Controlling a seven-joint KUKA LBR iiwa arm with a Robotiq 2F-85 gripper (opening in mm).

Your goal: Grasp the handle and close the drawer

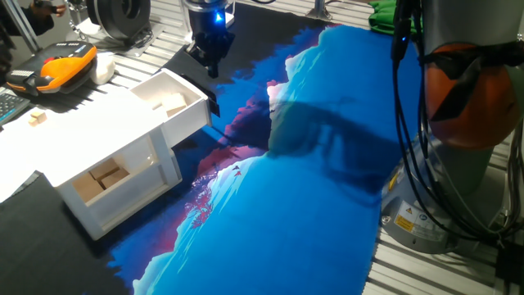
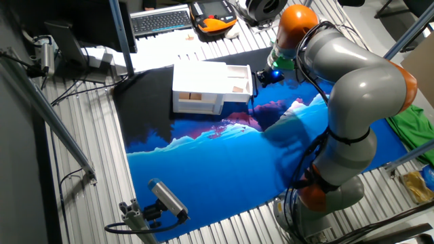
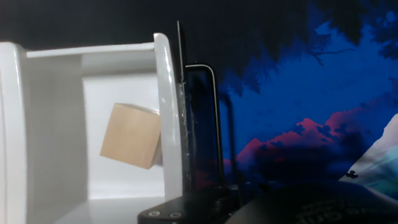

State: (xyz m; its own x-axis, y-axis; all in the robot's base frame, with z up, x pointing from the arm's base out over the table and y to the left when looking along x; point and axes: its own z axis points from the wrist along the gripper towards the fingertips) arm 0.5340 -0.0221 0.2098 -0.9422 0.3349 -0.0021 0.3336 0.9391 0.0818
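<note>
Pincer (image 1: 212, 65) hovers upper centre above handle (image 1: 214, 105), grip state unclear; drawer (image 1: 170, 100) open; next: descend, clamp, push shut.

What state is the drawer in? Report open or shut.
Open. The drawer juts out from the white cabinet, its inside and a wooden block exposed. The gripper is above its handle.

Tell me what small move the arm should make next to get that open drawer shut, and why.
Probably lower the tool a little farther onto the handle, then close on it. The drawer is pulled out of the cabinet with a wooden block inside. In the hand view the handle sits right beside the drawer front, but whether the fingers straddle it is unclear.
</note>
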